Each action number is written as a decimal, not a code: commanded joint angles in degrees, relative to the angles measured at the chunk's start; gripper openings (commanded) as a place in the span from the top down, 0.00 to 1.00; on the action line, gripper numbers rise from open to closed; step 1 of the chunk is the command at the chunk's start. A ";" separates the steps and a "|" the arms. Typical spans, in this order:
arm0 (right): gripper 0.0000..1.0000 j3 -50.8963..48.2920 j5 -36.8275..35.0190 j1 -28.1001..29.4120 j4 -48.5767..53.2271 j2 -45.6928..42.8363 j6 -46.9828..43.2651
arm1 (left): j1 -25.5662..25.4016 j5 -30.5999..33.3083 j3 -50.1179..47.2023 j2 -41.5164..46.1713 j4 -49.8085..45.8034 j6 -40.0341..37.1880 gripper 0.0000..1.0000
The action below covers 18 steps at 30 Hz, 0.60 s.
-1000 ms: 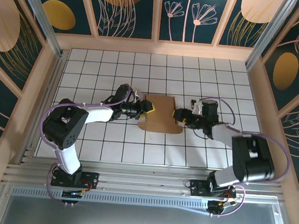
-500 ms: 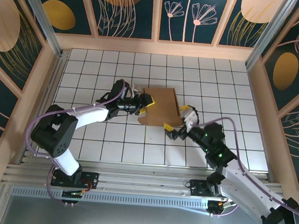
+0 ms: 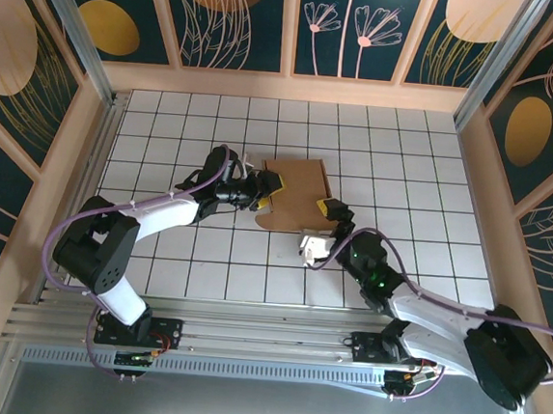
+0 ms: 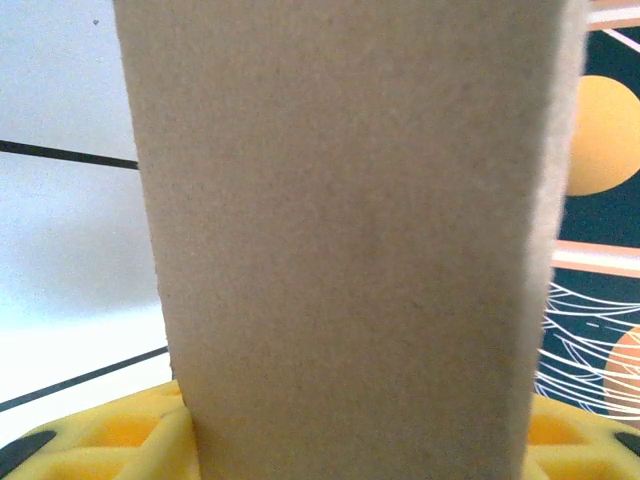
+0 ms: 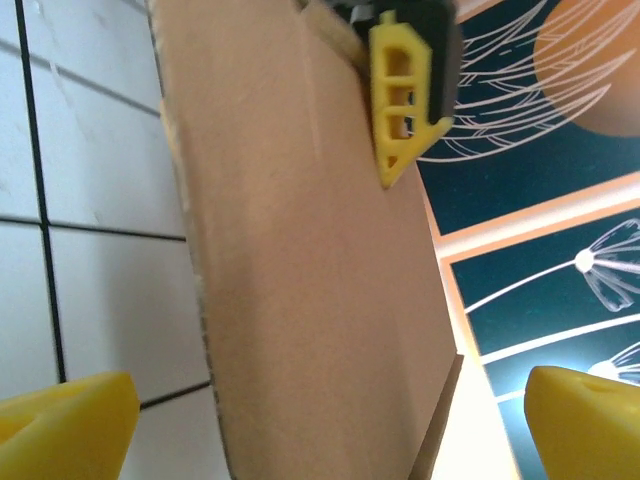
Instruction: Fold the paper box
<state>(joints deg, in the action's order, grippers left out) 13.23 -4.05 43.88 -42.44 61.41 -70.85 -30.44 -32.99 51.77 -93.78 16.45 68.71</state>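
the left gripper (image 3: 266, 193) is clamped on the left edge of the paper box (image 3: 299, 192), its yellow fingers (image 4: 110, 440) either side of a plain brown panel that stands right in front of the wrist camera. the right gripper (image 3: 321, 229) is spread wide and holds nothing (the cardboard's near right corner lies between its fingertips (image 5: 65, 415); whether it touches them i cannot tell). the box sits near the middle of the white tiled table (image 3: 167, 130), between the two arms
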 commanded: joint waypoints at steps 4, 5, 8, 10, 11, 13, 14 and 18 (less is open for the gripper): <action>0.02 0.66 -3.16 0.37 -14.21 6.72 -13.41 | -0.15 -2.00 0.54 1.56 1.17 6.89 0.47; 0.03 0.87 -3.89 0.33 -15.72 7.94 -14.21 | -0.15 -2.19 0.56 1.65 1.38 7.32 0.47; 0.04 1.02 -6.85 0.33 -22.77 12.65 -16.91 | -0.14 -2.43 0.72 1.93 1.68 7.78 0.47; 0.08 1.74 -8.00 0.33 -25.89 14.84 -16.62 | -0.15 -2.58 1.13 2.02 1.18 7.67 0.46; 0.11 2.18 -7.98 0.31 -25.37 15.29 -16.58 | -0.15 -2.70 1.16 2.10 1.04 7.67 0.46; 0.16 2.46 -7.21 0.42 -24.05 15.82 -16.56 | -0.15 -2.90 1.20 2.24 0.81 7.58 0.46; 0.17 2.54 -7.03 0.50 -23.13 15.94 -16.30 | -0.15 -2.88 1.21 2.36 0.85 7.50 0.45; 0.23 2.61 -6.90 0.86 -19.66 15.38 -15.51 | -0.15 -2.46 1.48 2.94 0.86 7.23 0.39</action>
<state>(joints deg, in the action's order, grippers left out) 14.00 -10.50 44.03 -61.01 77.01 -86.65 -30.39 -33.87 51.77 -93.41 17.39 70.81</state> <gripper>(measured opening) 0.774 0.606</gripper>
